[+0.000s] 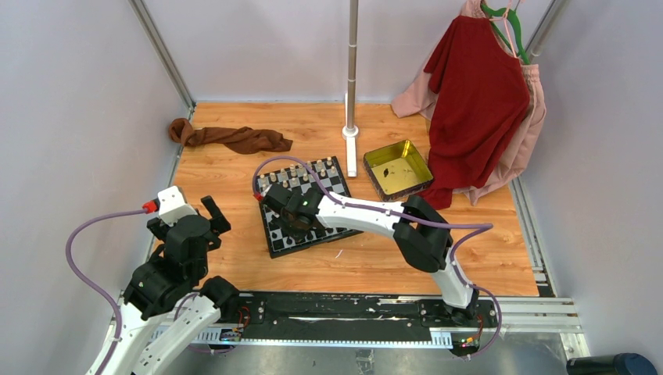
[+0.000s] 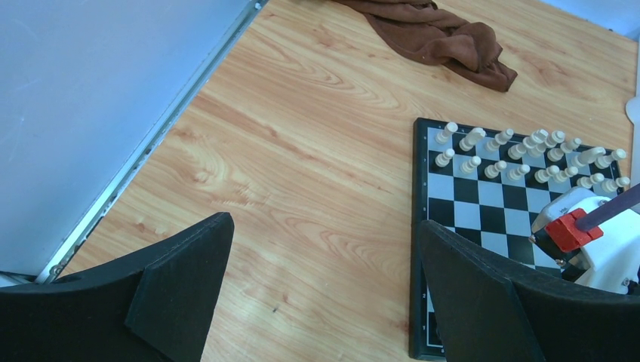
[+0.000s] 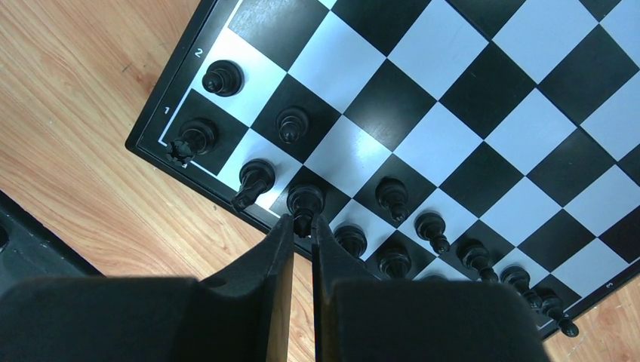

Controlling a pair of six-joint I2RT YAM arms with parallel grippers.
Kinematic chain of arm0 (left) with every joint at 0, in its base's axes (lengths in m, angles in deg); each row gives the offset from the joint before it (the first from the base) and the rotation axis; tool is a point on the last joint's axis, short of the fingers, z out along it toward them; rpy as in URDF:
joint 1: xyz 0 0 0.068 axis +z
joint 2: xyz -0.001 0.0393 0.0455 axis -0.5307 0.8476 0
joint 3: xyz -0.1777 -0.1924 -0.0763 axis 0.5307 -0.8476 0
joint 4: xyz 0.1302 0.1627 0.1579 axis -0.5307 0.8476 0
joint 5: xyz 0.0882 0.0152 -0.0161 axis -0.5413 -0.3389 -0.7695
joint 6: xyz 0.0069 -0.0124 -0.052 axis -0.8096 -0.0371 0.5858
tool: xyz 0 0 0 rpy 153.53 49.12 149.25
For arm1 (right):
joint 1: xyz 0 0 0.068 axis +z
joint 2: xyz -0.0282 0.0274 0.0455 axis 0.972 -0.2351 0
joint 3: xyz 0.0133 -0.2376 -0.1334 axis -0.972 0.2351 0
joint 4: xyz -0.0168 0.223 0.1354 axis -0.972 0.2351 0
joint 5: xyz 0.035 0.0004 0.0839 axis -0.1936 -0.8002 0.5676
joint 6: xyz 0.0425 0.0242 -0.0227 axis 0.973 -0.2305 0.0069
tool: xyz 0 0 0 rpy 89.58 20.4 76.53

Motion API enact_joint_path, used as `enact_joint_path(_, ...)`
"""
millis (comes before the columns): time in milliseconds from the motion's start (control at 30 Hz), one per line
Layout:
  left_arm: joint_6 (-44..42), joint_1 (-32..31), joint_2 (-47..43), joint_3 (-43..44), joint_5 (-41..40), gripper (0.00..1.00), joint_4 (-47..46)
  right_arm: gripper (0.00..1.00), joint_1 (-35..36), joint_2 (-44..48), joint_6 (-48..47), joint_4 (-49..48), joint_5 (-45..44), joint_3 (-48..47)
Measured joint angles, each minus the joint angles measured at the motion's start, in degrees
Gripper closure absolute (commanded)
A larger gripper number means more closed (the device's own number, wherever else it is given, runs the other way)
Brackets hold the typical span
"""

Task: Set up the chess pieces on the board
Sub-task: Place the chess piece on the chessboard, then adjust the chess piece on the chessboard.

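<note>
Chess pieces: black set (image 3: 392,197) stands in two ranks along the edge of the board (image 3: 445,143) nearest the right pincer (image 3: 303,226); cream set (image 2: 521,154) is ranked on the far edge, well beyond it. Jaws of the right pincer drawn nearly together, pinching one black piece (image 3: 304,202) at their tips, on the edge rank, third square from the corner marked 1. Neighbours stand just beside it on either side. Base fully seated or not: cannot tell. Idle left pincer (image 2: 324,226) gapes wide, empty, over bare wooden surface (image 2: 287,151), board off to its right. Judgement: the step in hand is placing a black back-rank piece, and the set-up looks close to done. Next move calls for a small release and a straight rise, keeping the fingers off the neighbours
</note>
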Motion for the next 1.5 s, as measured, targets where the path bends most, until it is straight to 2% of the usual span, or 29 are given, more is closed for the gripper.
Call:
enact_joint_path(233,0.00,0.00,0.09,0.00,0.00,0.01,0.00,0.94,-0.11,-0.09,-0.02,-0.61,0.28,0.44)
enact_joint_path(567,0.00,0.00,0.11,0.00,0.02,0.01,0.00,0.72,-0.11,0.09,-0.28,-1.79,0.24,1.44)
enact_joint_path(667,0.00,0.00,0.24,0.00,0.04,0.01,0.00,0.69,-0.13,0.07,-0.39,-1.62,0.20,2.73)
enact_joint_path(1500,0.00,0.00,1.86,0.00,0.31,0.01,-0.04,0.67,-0.50,0.63,-3.28,-1.66,-0.28,2.60)
